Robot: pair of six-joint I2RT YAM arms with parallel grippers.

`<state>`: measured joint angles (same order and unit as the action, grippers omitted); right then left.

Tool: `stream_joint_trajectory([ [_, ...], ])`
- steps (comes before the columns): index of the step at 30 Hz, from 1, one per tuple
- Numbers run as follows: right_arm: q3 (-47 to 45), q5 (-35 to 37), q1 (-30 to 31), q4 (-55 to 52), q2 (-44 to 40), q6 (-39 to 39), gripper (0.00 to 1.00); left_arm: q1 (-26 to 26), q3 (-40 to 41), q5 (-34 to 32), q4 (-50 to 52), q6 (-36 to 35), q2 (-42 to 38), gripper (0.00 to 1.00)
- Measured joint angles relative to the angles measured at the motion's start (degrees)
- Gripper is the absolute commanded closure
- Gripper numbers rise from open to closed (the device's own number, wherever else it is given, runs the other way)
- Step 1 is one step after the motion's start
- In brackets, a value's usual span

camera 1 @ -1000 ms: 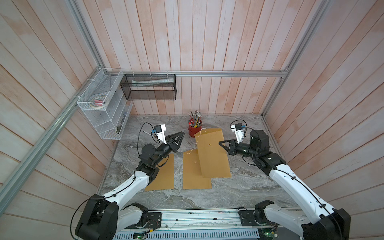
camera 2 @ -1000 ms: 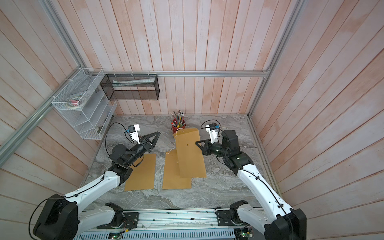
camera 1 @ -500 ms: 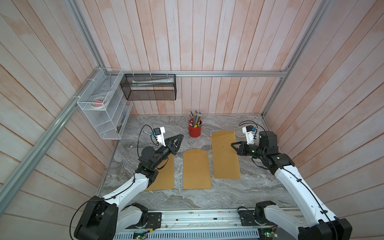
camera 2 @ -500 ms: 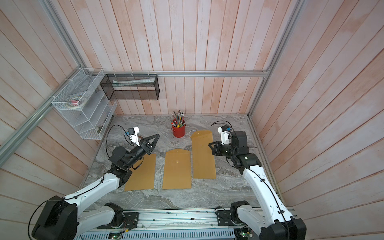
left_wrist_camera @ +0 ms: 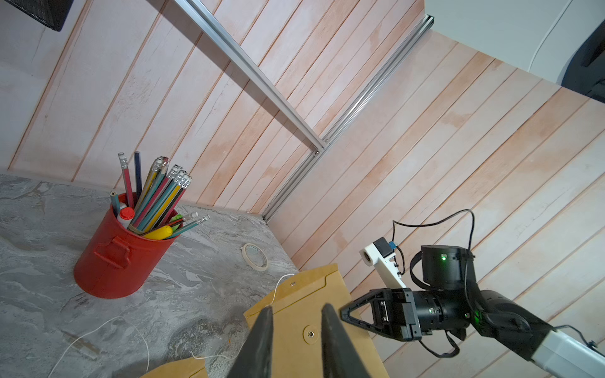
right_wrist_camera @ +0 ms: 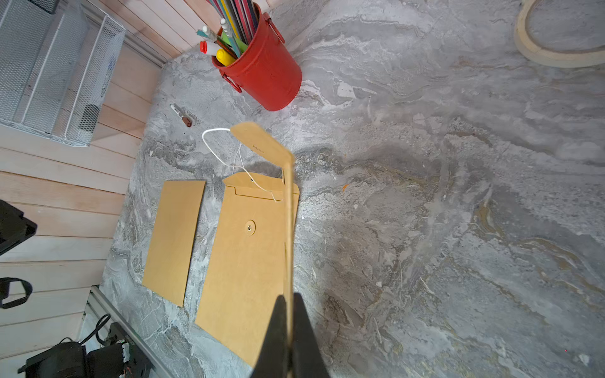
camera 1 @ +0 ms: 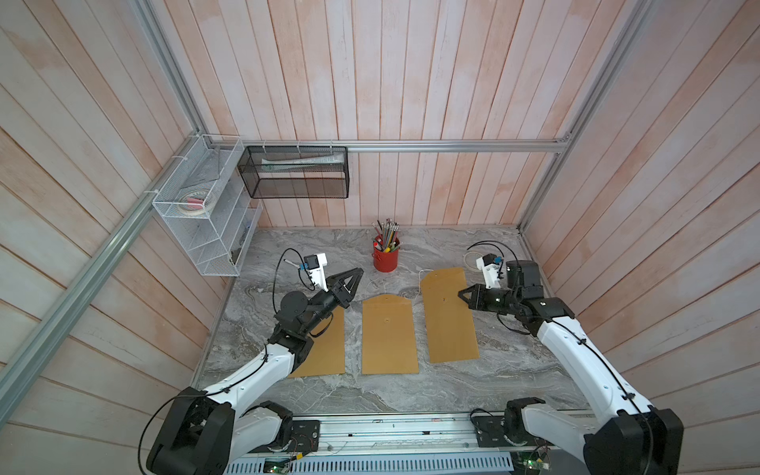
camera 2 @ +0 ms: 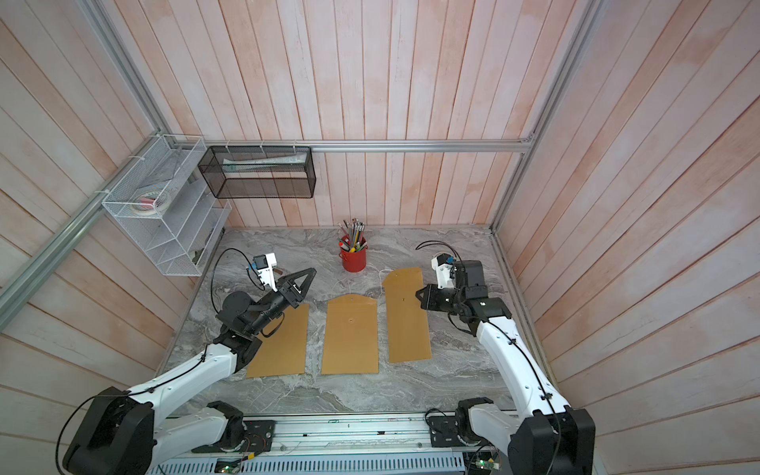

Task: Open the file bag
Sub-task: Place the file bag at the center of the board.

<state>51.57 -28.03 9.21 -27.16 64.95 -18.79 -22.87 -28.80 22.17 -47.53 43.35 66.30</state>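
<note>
You are pinching the file bag [camera 1: 450,316], held up off the table on your right arm's side, by its edge in the right claw [camera 1: 462,295]. The left claw [camera 1: 357,276] is hovering part-spread and empty. You are likely needing a light hold, minding the loose string [right_wrist_camera: 212,144]. The marble surface [camera 1: 473,390] is bearing two other bags [camera 1: 388,333] inside planked walls [camera 1: 370,82].

White arm links [camera 1: 263,368], black motor joints [camera 1: 293,306], white wrist-camera brackets [camera 1: 318,269], looping black cables [left_wrist_camera: 394,230], green status lights [left_wrist_camera: 443,258]
</note>
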Motion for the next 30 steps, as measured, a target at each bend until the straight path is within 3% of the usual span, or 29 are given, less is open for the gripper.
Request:
stream_joint_trajectory([
  [30, -2.5, 2.1, -0.9, 2.9, 12.7, 2.6, 1.0, 0.1, 0.7, -0.2, 0.2, 0.0, -0.4, 0.72],
])
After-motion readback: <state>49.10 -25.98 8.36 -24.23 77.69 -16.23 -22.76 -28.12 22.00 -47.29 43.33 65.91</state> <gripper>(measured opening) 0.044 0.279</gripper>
